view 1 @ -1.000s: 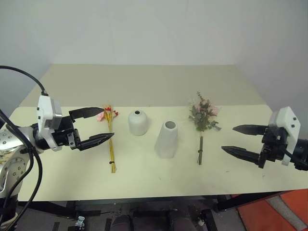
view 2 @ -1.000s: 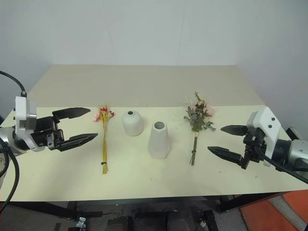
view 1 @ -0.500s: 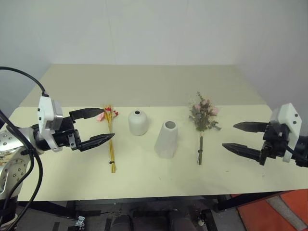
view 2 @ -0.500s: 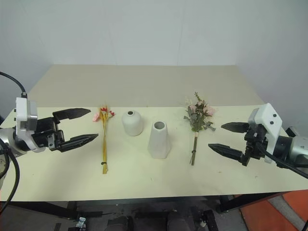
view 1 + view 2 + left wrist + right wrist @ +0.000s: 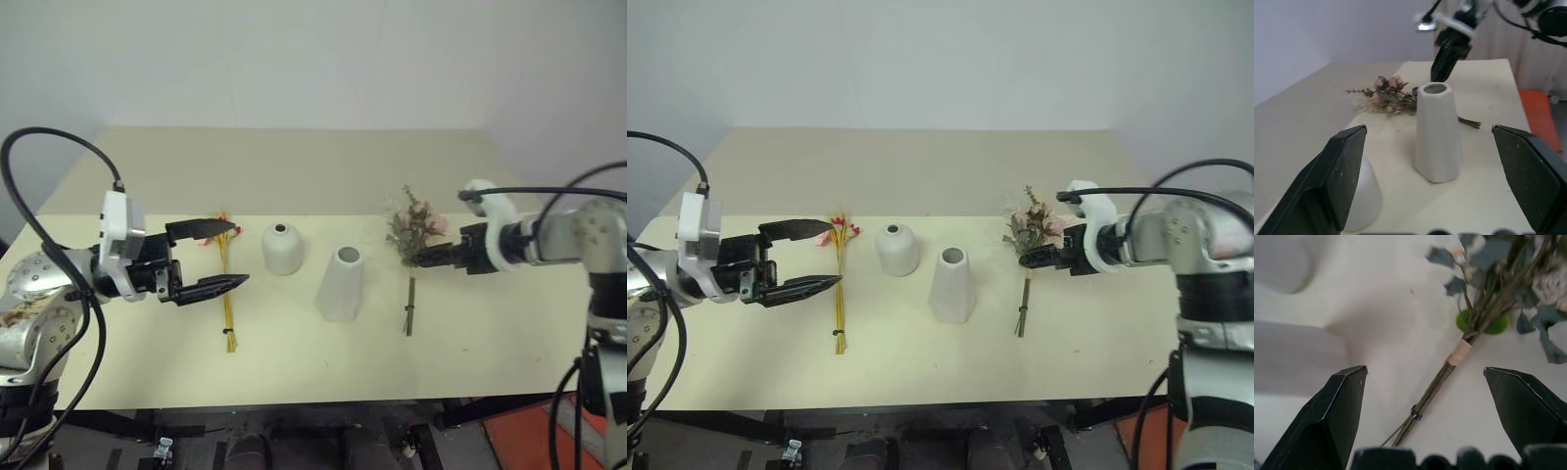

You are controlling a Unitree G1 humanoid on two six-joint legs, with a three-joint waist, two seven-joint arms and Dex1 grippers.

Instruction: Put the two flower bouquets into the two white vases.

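Right wrist view: stems (image 5: 1436,387) between open fingers (image 5: 1339,411)

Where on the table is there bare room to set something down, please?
The back of the table behind both vases is bare, and so is the front strip before the tall vase and rose bouquet. The middle row is crowded: slim bouquet, short vase, tall vase and rose bouquet lie close together.

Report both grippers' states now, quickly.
Left gripper: open, holding nothing, beside the slim yellow-stemmed bouquet.
Right gripper: open, holding nothing, poised over the rose bouquet's stems.
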